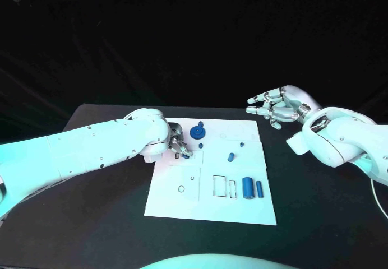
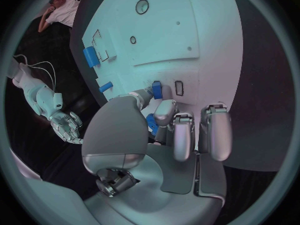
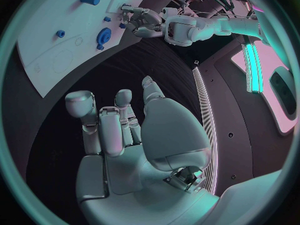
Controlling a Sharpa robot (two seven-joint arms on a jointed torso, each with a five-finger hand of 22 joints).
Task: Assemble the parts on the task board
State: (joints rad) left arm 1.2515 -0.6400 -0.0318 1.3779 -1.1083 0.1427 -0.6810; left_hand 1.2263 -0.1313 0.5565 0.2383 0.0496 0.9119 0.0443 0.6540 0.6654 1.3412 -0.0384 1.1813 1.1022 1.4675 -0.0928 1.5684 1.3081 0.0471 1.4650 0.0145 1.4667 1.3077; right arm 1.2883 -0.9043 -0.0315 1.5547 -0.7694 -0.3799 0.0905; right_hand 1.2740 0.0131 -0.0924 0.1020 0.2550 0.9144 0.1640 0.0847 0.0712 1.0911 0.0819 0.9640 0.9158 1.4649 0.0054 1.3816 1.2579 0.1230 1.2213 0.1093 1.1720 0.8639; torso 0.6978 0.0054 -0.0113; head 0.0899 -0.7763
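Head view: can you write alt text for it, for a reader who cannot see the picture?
The robot's left hand pinches a small blue part at the left edge of the white rectangular task board on the black table. The right hand hangs open, off the board. A blue gear-like disc and two blue cylinders sit on the board.

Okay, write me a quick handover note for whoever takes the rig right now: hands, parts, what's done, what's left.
Left hand: raised over the task board at its left edge, fingertips pinching a small blue part.
Right hand: open, holding nothing, raised off the board past its far right corner.
Parts: blue gear near the far edge; small blue peg mid-board; two blue cylinders lying side by side near the right edge.
Done: cannot tell if any part is fully seated.
Left: the rectangular outlines beside the cylinders and the round outline lower left look unfilled.
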